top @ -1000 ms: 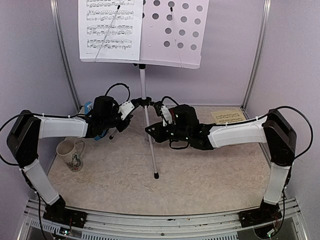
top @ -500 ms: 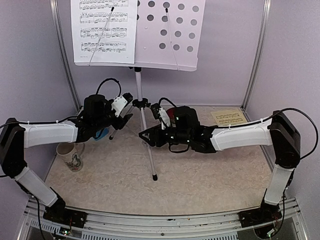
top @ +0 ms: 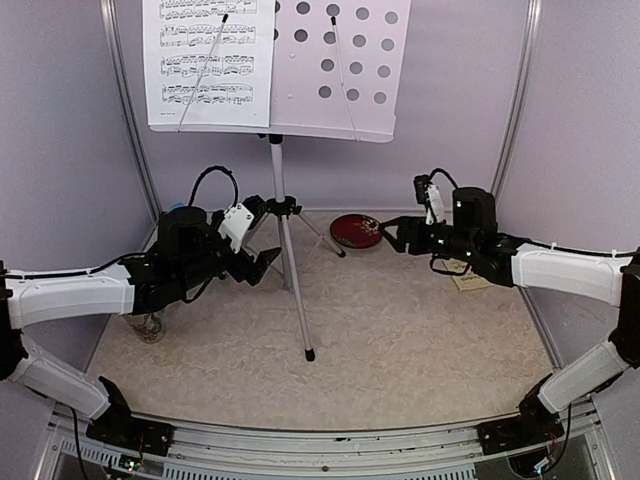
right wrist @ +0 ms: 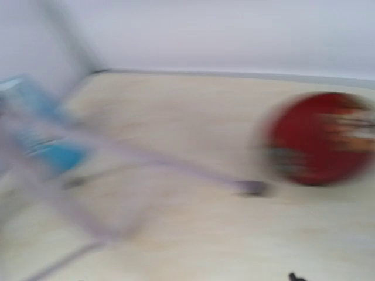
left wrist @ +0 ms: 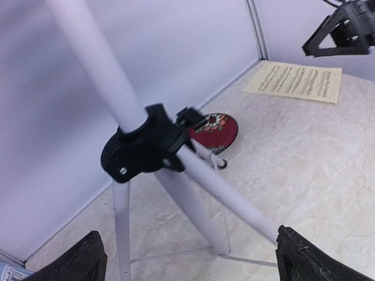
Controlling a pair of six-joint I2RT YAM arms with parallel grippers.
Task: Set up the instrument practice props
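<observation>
While the music stand point(top: 300, 90) stands upright, left fingers point(left wrist: 85, 262) gape near it; right fingers' state unclear.

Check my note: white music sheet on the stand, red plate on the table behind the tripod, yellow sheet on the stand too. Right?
Not quite. The yellow sheet lies flat on the table near the right wall, not on the stand; the left wrist view shows it. The white music sheet and red plate are as noted.
</observation>
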